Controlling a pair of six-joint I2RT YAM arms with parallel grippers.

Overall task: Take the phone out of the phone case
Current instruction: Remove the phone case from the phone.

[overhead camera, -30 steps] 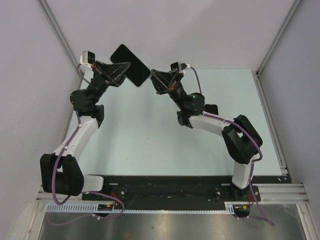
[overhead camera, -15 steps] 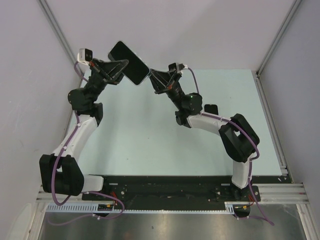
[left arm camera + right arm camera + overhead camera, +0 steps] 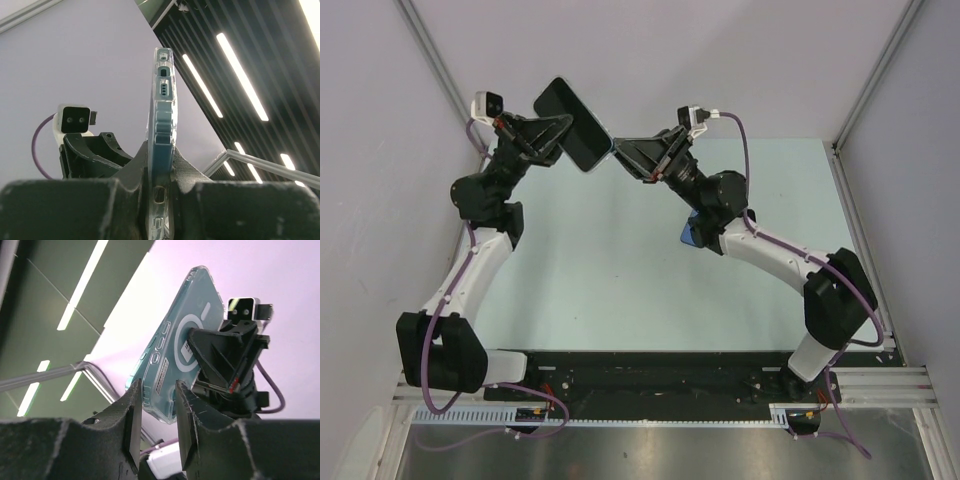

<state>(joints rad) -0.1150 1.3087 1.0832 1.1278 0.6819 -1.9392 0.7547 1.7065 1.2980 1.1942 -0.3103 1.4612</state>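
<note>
The phone, black screen up, sits in a clear case and is held in the air at the back left. My left gripper is shut on it. In the left wrist view the blue phone edge and the clear case rim stand edge-on between my left gripper's jaws. My right gripper is at the phone's lower right corner. In the right wrist view the case back, with a ring mark, faces me. The right gripper is narrowly open around that corner.
A small blue object lies on the pale green table under the right arm. Grey walls and metal frame posts close in the back and sides. The arm bases stand on a black rail at the near edge.
The left gripper has carried the phone slightly up and to the left. The right arm has swung its elbow out to the right and followed the corner. The blue object on the table now shows.
</note>
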